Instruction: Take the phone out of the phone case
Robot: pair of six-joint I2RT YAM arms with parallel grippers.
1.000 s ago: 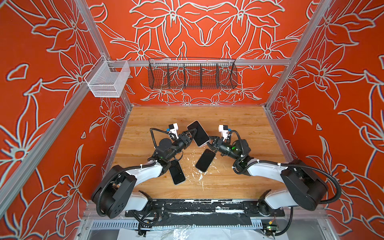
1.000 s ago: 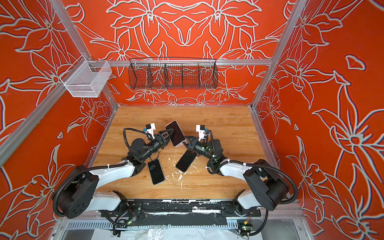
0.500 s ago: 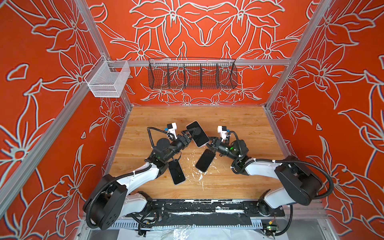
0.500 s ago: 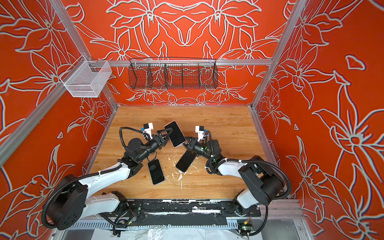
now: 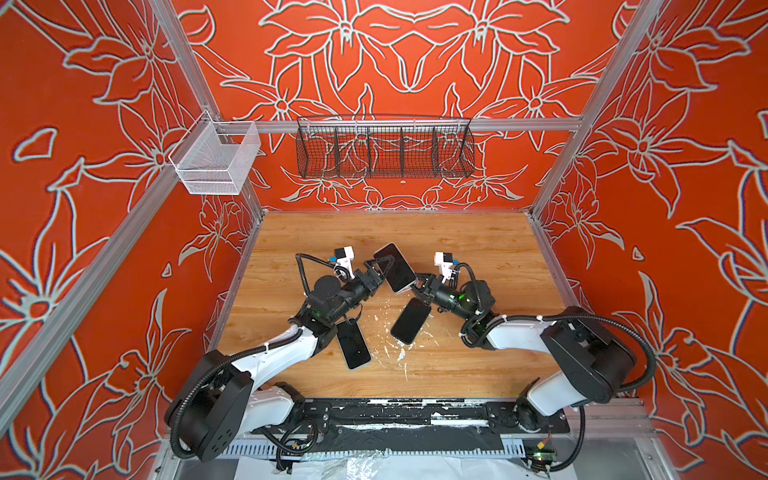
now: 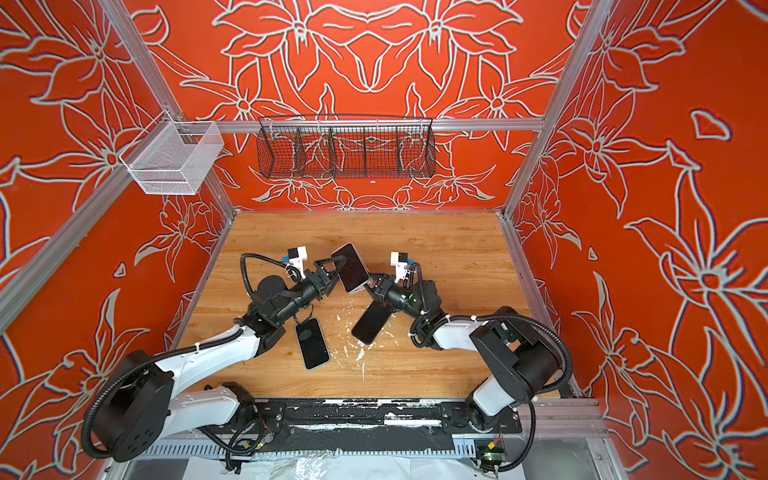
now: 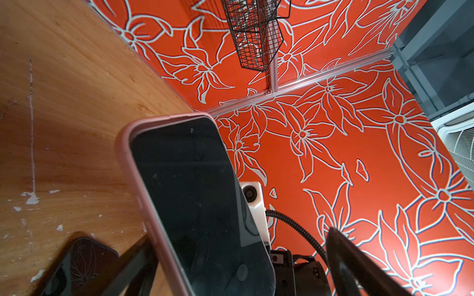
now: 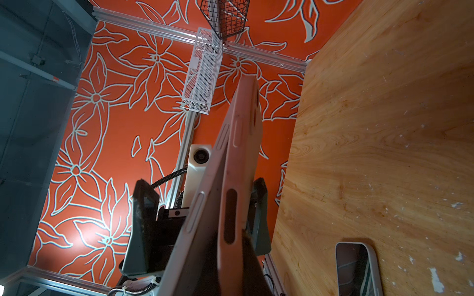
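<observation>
Both top views look steeply down from high above the near edge of the light wooden tabletop (image 5: 457, 232), distant enough to cover the whole cell. The long black wire basket (image 5: 384, 147) sits at upper centre of each frame. The white box-shaped left wrist camera (image 5: 345, 254) looks at close range along the pink-cased dark-screened phone (image 7: 195, 194) toward the white box-shaped right wrist camera (image 7: 252, 194), which faces back at it. Both wrist views share the phone, tabletop and black basket.
</observation>
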